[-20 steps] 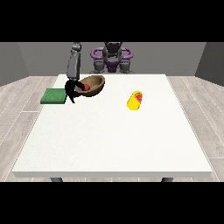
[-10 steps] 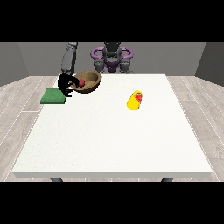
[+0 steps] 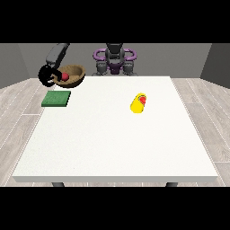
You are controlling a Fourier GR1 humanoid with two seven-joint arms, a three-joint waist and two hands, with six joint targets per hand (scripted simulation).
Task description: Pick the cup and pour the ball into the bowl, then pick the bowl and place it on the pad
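A brown bowl (image 3: 74, 75) with a red ball (image 3: 65, 77) inside hangs in the air above the table's far left corner. The hand at the view's left (image 3: 46, 75) is curled on the bowl's left rim and holds it up. Below and slightly nearer lies the green pad (image 3: 56, 98), flat on the table; the bowl is above it and apart from it. A yellow cup (image 3: 139, 103) lies on its side right of the middle, its red inside facing right. The other hand does not show in the view.
The white table (image 3: 117, 143) stretches wide toward the near edge. The robot's torso (image 3: 115, 60) stands behind the far edge. Wooden floor surrounds the table.
The hand at the view's left has lifted the bowl with the ball up and to the left, from beside the pad to above its far side.
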